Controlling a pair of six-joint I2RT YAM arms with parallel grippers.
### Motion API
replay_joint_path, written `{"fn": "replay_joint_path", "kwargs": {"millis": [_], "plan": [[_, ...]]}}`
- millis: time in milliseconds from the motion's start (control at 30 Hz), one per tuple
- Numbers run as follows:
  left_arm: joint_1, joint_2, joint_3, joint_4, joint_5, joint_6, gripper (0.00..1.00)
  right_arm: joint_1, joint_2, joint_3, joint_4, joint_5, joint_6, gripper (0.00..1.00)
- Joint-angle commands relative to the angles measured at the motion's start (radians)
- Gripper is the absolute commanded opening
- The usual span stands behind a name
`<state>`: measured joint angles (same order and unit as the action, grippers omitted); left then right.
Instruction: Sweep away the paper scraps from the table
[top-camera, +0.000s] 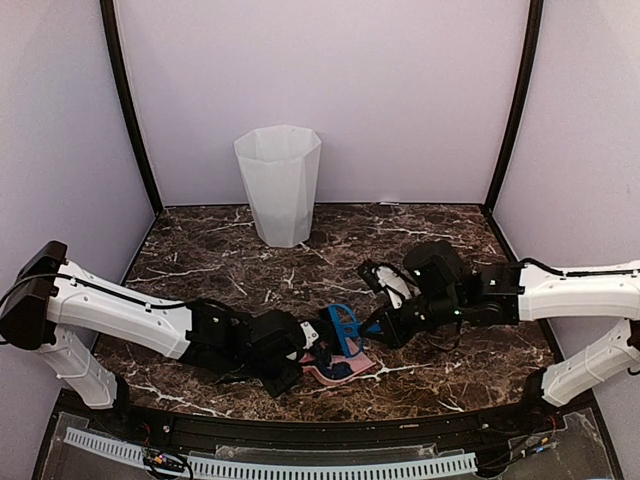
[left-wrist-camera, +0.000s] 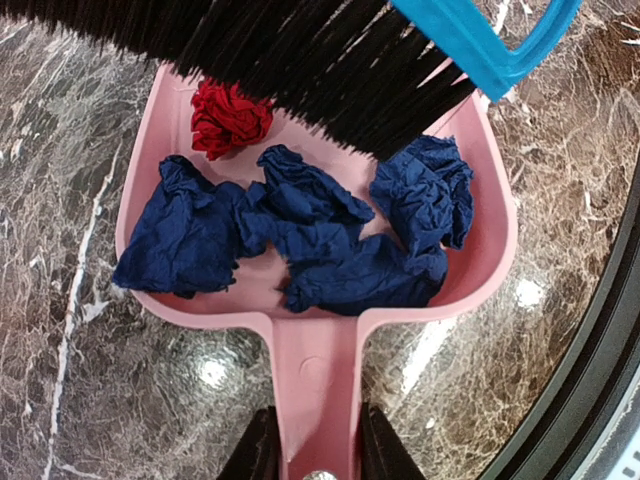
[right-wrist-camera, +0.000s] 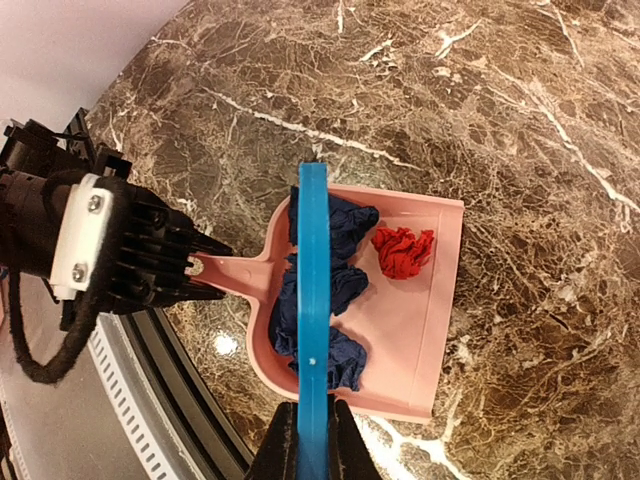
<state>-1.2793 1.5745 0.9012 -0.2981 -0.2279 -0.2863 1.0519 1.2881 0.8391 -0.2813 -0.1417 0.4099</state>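
Forearms lie low over the table (top-camera: 220, 250), left arm (top-camera: 130, 312) reaching right and right arm (top-camera: 575, 290) reaching left. They meet near the front edge, well apart from the white bin (top-camera: 278, 185) at the far side.

Left wrist view: the left gripper (left-wrist-camera: 318, 448) clamps the handle of the pink dustpan (left-wrist-camera: 490, 250), which rests on the table. The scraps (left-wrist-camera: 330, 250), navy wads and one red, sit inside, with the black bristles of the brush (left-wrist-camera: 300, 50) over the pan's mouth.

Right wrist view: the right gripper (right-wrist-camera: 312, 440) is closed tight on the blue brush handle, seen edge-on above the pan. This view also shows the left gripper's black body and cable.
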Motion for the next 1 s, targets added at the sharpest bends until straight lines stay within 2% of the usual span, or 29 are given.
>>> {"fn": "replay_joint_path", "kwargs": {"millis": [0,233,467,667,767,967], "plan": [[-0.002,-0.043,-0.027,0.047,-0.059,0.019,0.0,0.009,-0.043,-0.015,-0.011,0.019,0.001,0.0],[0.001,-0.038,-0.029,0.062,-0.109,0.014,0.0,0.009,-0.125,-0.021,-0.046,0.11,0.02,0.0],[0.003,-0.058,-0.022,0.074,-0.124,0.009,0.0,-0.004,-0.204,-0.042,-0.049,0.369,0.067,0.0],[0.003,-0.082,-0.018,0.079,-0.128,0.006,0.0,-0.021,-0.168,-0.068,0.003,0.525,0.088,0.0],[0.003,-0.097,-0.018,0.083,-0.127,0.007,0.0,-0.025,-0.134,-0.068,0.027,0.549,0.087,0.0],[0.003,-0.101,-0.014,0.09,-0.126,0.009,0.0,-0.026,-0.091,-0.074,0.146,0.449,0.051,0.0]]}}
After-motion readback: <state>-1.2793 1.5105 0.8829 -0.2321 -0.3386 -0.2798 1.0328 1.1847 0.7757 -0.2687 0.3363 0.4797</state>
